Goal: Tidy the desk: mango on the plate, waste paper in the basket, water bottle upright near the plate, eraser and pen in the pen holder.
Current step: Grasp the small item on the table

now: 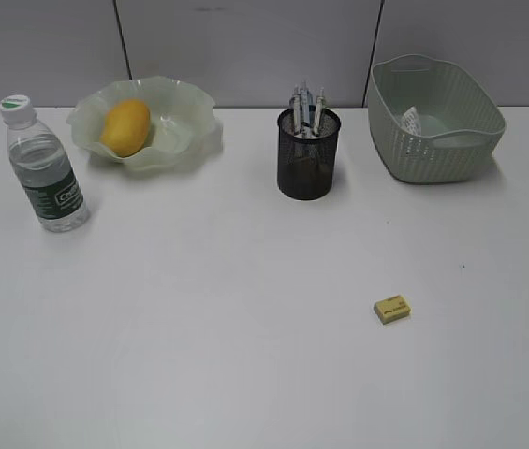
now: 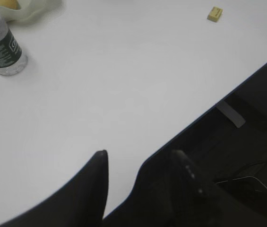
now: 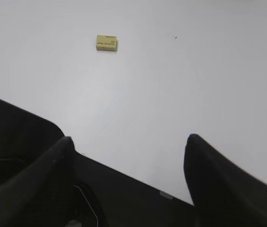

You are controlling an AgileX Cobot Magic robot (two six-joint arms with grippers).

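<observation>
We see a wide white desk [image 1: 198,309] from a slanted front view. A small yellow eraser [image 1: 391,309], a flat block with faint print on top, lies alone on the bare surface at about four o'clock from the desk's centre, well apart from everything else.

At about eleven o'clock sits the plate [image 1: 184,131], a translucent pale green dish with a ruffled rim. The mango [image 1: 125,127], smooth, oval and yellow-orange, rests inside it, toward its left side. At nine o'clock from the plate, and a little nearer to us, the water bottle [image 1: 44,166] stands upright, clear plastic with a dark green label and a white cap.

At twelve o'clock stands the pen holder [image 1: 308,154], a black wire-mesh cup, with several pens [image 1: 309,108] standing in it, tips poking above the rim. At about one o'clock is the basket [image 1: 433,117], a pale green tub with woven sides; a crumpled white waste paper [image 1: 412,117] lies inside against its left wall.

In the wrist views, the left gripper [image 2: 140,163] hangs over the desk's near edge with its fingers parted and nothing between them. The right gripper [image 3: 128,144] also hangs spread wide and empty, with the eraser at about twelve o'clock beyond it.
</observation>
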